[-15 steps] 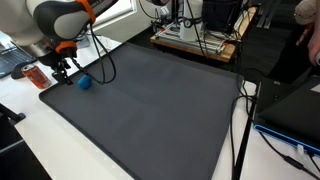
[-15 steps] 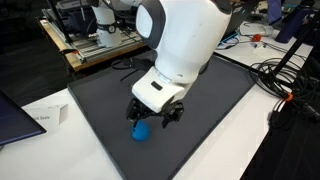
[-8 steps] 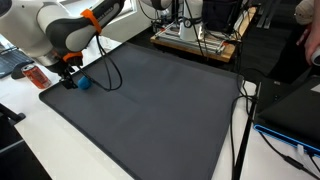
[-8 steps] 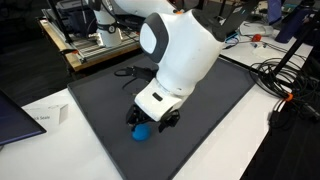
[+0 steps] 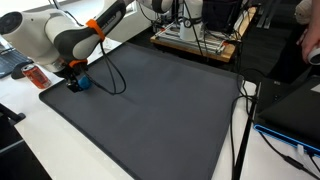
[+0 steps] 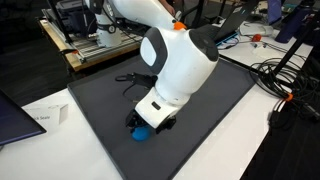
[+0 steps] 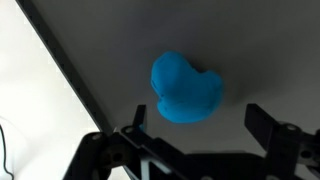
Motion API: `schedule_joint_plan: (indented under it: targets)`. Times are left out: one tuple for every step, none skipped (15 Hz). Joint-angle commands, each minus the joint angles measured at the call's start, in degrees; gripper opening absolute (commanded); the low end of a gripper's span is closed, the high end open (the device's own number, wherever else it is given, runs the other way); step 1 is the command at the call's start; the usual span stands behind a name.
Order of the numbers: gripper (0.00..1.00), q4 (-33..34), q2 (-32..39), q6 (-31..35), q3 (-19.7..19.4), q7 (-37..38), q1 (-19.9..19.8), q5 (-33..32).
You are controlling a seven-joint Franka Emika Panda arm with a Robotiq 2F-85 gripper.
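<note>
Hand: the hand (image 7: 195,120) is spread wide and pinches nothing.
Blue lump: the blue lump (image 7: 185,88) lies on the dark mat (image 5: 165,100), near the mat's corner.
Relation: the lump sits between the two fingers (image 7: 135,115), apart from both.
Exterior views: the hand is low over the lump (image 6: 142,134), partly hiding it.
Surround: the white tabletop (image 6: 50,140) borders the mat.

A dark grey rectangular mat (image 5: 160,105) covers a white table (image 5: 40,140). A small orange can (image 5: 35,76) sits beside the mat's corner; black cables (image 5: 243,120) flank its opposite edge.
</note>
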Motion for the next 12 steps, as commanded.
schedule_joint_plan:
  targets:
    - [1.00,-0.82,0.52,0.01,-0.86,0.49,0.67,-1.56]
    - [1.00,-0.83,0.73,-0.11,-0.96,0.42,0.74,-1.75]
    - [1.00,-0.81,0.99,-0.35,-1.25,0.49,0.88,-2.14]
    - [1.00,-0.53,1.33,-1.09,-1.36,0.23,0.93,-2.36]
    - [1.00,-0.09,1.70,-1.74,-1.32,0.13,0.86,-2.34]
    - [1.00,0.29,2.08,-2.22,-1.51,0.19,0.92,-2.54]
    - [0.90,0.40,2.26,-2.57,-1.54,0.16,0.91,-2.58]
    - [0.74,0.41,2.43,-2.93,-1.80,0.52,1.00,-2.87]
    - [0.68,0.40,2.42,-3.10,-1.71,0.42,0.96,-2.78]
    - [0.59,0.45,2.48,-3.18,-1.84,0.52,1.02,-2.87]
    - [0.53,0.49,2.49,-3.31,-1.82,0.51,1.01,-2.86]
    - [0.44,0.53,2.52,-3.28,-1.90,0.55,1.06,-2.91]
